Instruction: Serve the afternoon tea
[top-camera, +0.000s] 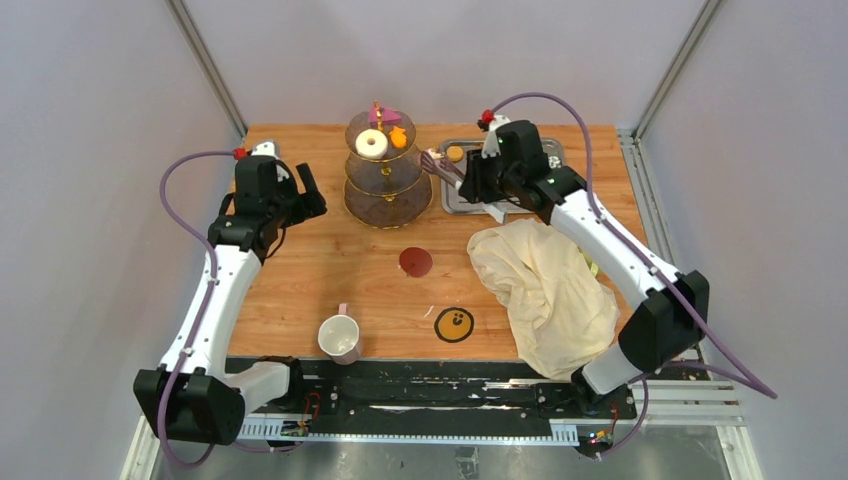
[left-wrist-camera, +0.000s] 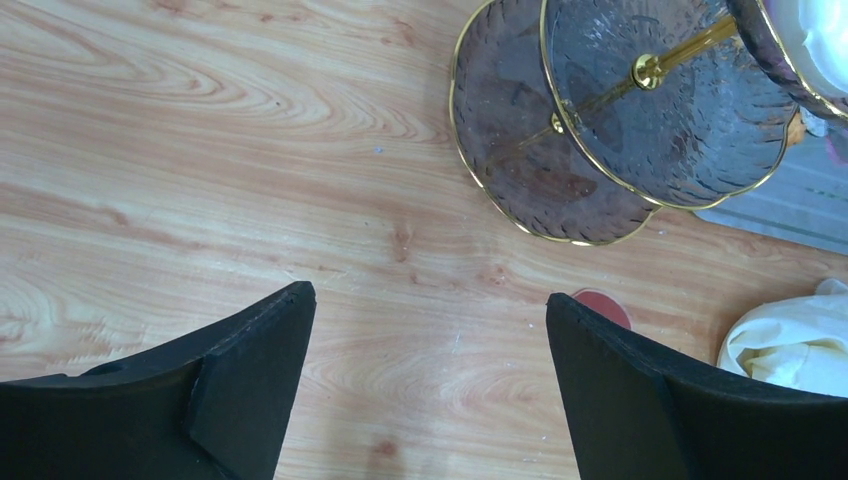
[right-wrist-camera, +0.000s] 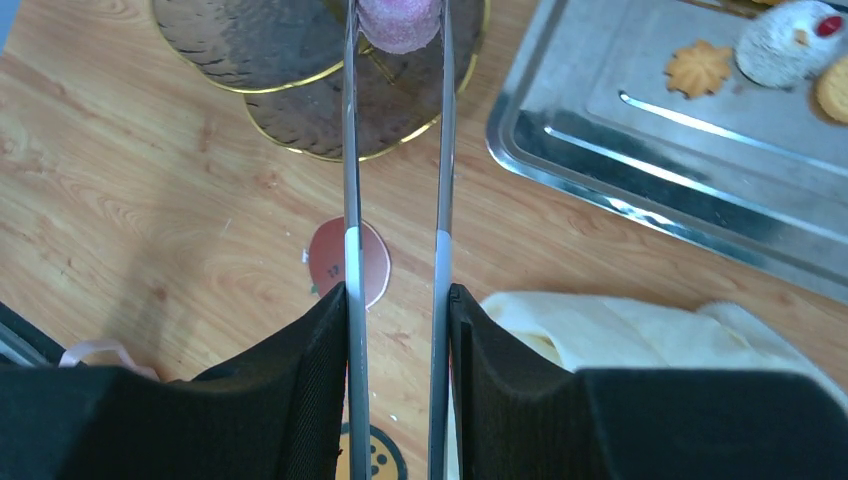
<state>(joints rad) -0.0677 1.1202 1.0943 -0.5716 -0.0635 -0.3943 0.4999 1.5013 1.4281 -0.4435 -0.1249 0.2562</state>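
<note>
Left gripper (left-wrist-camera: 430, 300) hung with jaws wide apart over the tabletop (left-wrist-camera: 200, 150), holding nothing, the glass stand (left-wrist-camera: 520, 150) ahead to its right. Right gripper (right-wrist-camera: 398, 295) squeezed metal tongs (right-wrist-camera: 350, 150) whose tips pinched a pink cake (right-wrist-camera: 400, 22) above the stand, likely for setting down there.
</note>
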